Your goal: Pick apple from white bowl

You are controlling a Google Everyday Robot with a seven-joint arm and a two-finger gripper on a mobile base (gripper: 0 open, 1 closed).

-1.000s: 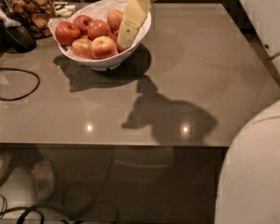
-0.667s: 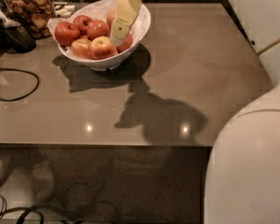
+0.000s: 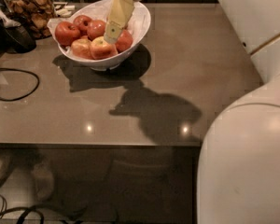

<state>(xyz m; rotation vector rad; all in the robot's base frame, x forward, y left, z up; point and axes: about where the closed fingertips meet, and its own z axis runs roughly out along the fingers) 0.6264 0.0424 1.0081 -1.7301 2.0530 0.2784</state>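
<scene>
The white bowl (image 3: pixel 133 29) stands at the back left of the grey-brown table (image 3: pixel 177 69), lined with white paper. It holds several red and yellow-red apples (image 3: pixel 100 48). My gripper (image 3: pixel 113 31) reaches down from the top edge over the bowl, its pale yellow fingers (image 3: pixel 119 13) pointing down-left. The tip hovers above the apples, over the yellow-red apple at the front and the red apple (image 3: pixel 125 40) to its right.
A clear jar of brown snacks (image 3: pixel 30 8) stands left of the bowl at the back. A dark object (image 3: pixel 16 36) and a black cable loop (image 3: pixel 14 85) lie at the left. My white arm body (image 3: pixel 245 162) fills the lower right. The table's front edge (image 3: pixel 93 143) runs across the middle.
My gripper has moved left at about the same height, from the bowl's right side to above the apples. The arm body at the right has swung further into view.
</scene>
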